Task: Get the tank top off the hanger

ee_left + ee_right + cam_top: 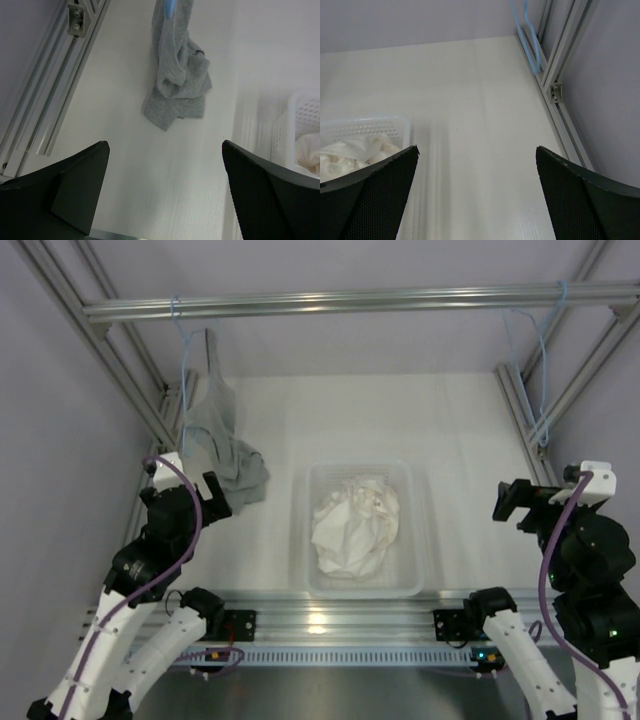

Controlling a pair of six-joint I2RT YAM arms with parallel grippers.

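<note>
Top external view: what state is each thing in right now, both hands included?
tank top: crumpled in the bin, off any hanger
bin: upright, holding the tank top
grey garment: hanging on the left hanger, lower end bunched on the table
left hanger: hung from the top bar, loaded
right hanger: hung from the top bar, bare
left hand: open, empty
right hand: open, empty

Left wrist: bin [296,125] cut by right edge, tank top [307,150] inside mostly unseen; grey garment [177,75] left of bin cropped at top.
</note>
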